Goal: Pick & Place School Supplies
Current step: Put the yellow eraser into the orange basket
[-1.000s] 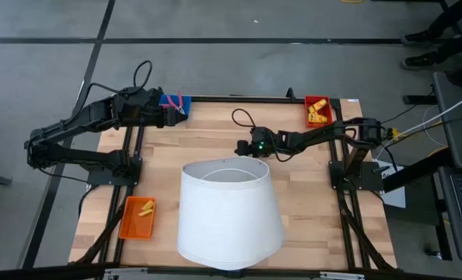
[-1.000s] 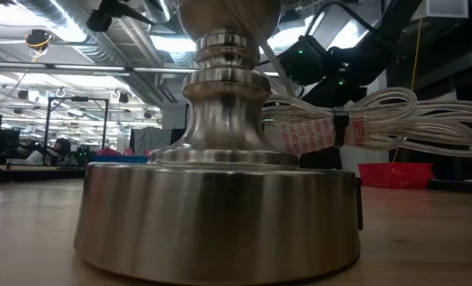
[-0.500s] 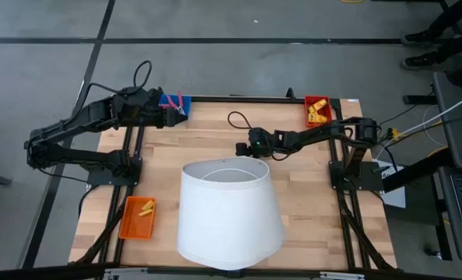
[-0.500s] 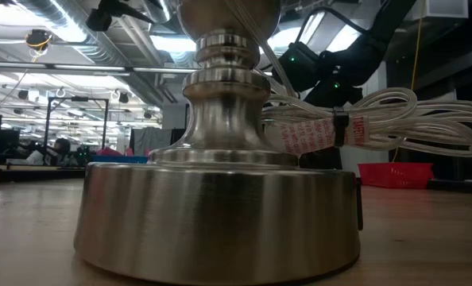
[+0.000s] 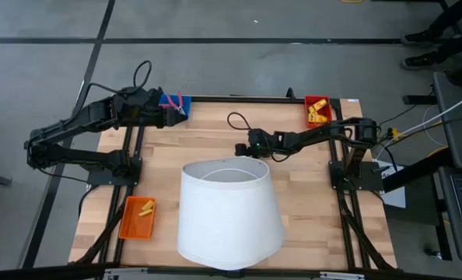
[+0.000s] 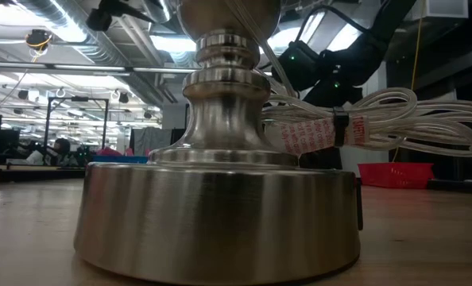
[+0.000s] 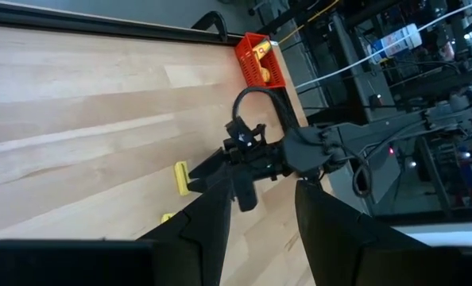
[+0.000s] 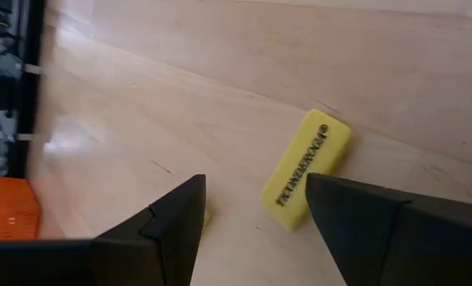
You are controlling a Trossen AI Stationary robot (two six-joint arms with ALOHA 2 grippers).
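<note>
Waiting at the bench's far left corner, the left gripper (image 5: 171, 116) hangs with spread jaws. Mid-bench, the yellow eraser (image 8: 307, 168) lies flat just ahead of the nearer right gripper (image 5: 243, 148), whose jaws are spread, its long axis slanting across their gap.

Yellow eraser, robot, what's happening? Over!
Right pincer open, poised over yellow eraser, not gripping. Left pincer open, waiting by blue tray. White lampshade close by.

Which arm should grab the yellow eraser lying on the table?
Right. Its gripper hangs over mid-table with open fingers framing the yellow eraser. The left gripper sits back by the blue tray, farther off.
</note>
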